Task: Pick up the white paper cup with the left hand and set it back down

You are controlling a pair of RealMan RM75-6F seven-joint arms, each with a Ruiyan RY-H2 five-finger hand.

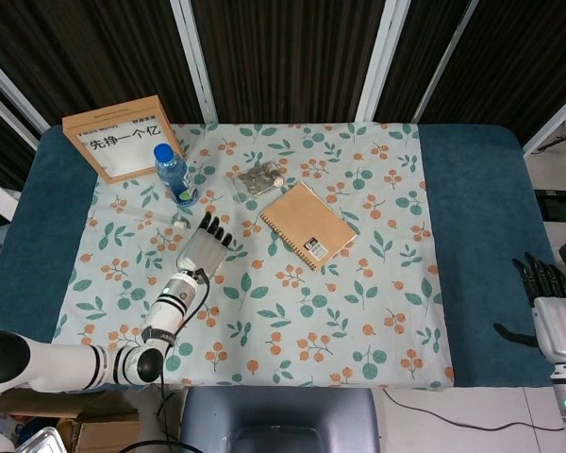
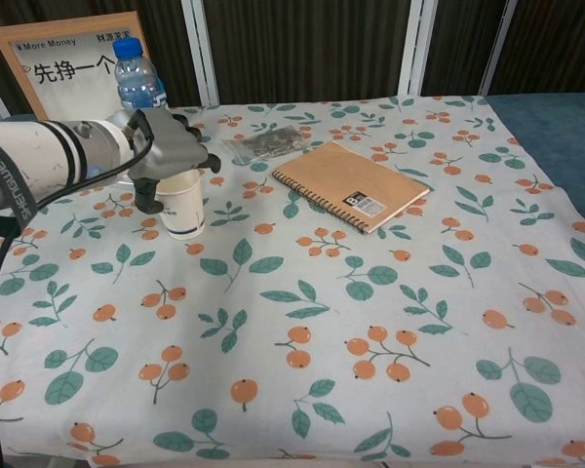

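Wooden sign board (image 2: 68,54) printed "More Money" and Chinese "先挣一个亿", notebook (image 2: 351,185) label too small to read

Upright white paper cup (image 2: 183,207) on tablecloth (image 2: 370,322)

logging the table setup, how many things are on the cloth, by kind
paper cup: 1
water bottle: 1
notebook: 1
framed sign: 1
clear bag of small items: 1
thin clear item with a white end: 1
Total: 6
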